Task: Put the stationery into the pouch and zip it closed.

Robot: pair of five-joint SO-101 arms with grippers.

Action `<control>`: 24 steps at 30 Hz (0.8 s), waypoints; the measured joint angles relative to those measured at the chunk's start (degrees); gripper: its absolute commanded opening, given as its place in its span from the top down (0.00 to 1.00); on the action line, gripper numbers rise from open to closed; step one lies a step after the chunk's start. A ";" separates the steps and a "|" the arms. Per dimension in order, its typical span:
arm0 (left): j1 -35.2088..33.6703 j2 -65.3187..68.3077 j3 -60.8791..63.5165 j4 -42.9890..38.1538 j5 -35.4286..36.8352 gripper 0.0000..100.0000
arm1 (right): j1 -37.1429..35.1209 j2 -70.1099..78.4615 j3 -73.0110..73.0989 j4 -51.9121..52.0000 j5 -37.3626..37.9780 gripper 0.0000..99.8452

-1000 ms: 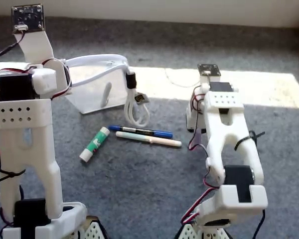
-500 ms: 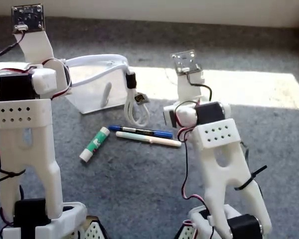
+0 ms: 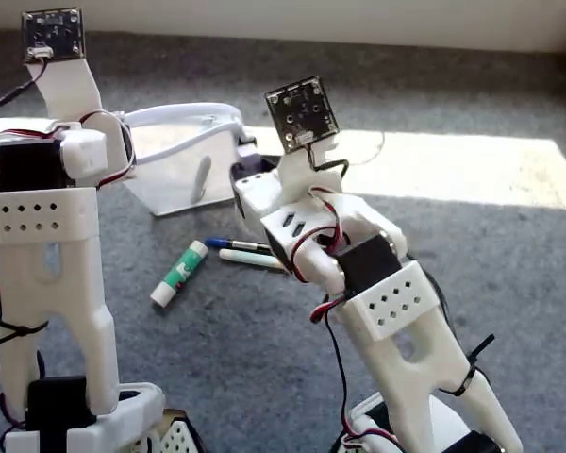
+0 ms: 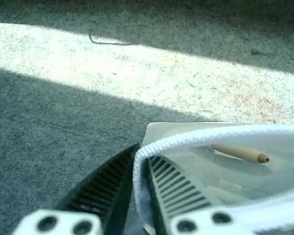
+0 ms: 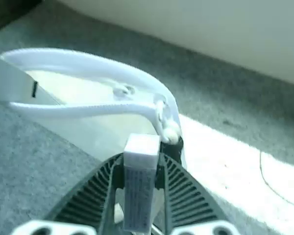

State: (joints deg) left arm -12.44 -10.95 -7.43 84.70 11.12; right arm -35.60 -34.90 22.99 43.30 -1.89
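Observation:
A clear pouch with a white zipper rim lies open at the back left, a beige pen inside it. My left gripper is shut on the zipper rim at the pouch's left end. My right gripper is at the pouch's other end, shut on a pale eraser; in the high view the gripper covers the strap. On the carpet in front lie a glue stick, a blue pen and a white pen, partly hidden by the right arm.
Grey carpet covers the floor, with a sunlit band behind the right arm. A thin wire lies in that band. The left arm's white body stands tall at the near left.
The right arm swung from the right side over to the pouch's zipper end and now covers the strap loop and part of the pens. The left arm and pouch stayed put.

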 measured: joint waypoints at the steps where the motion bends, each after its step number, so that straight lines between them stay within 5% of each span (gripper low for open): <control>1: 0.00 0.00 0.00 0.00 0.00 0.99 | -0.62 -0.18 0.00 -2.64 0.00 0.99; 24: 0.00 0.00 0.18 0.00 0.00 0.99 | -6.15 5.01 8.53 -50.81 -0.18 0.99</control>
State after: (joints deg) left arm -12.44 -10.95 -7.25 84.70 11.12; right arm -41.76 -29.89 31.52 -7.52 -2.07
